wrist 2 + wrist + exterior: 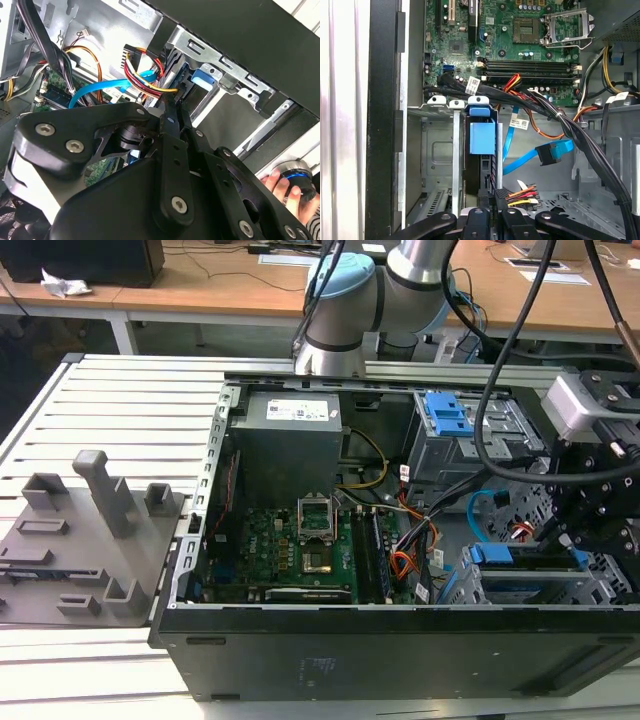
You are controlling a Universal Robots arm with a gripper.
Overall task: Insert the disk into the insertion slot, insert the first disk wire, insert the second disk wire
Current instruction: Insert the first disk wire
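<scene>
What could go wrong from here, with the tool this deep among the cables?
1. The second disk wire hangs loose beside the disk, its dark plug in nothing; the tool might snag it.
2. The first disk wire sits right at the tool, by the disk's end; a skewed push could strain its plug.
3. The black cable bundle crosses nearby and could catch on the tool.

I'm seeing the slatted table (130, 400) carrying two things: an open computer case (380, 645) is lying on its side, and a grey fixture plate (40, 565) is sitting beside it, at the exterior view's left.
</scene>
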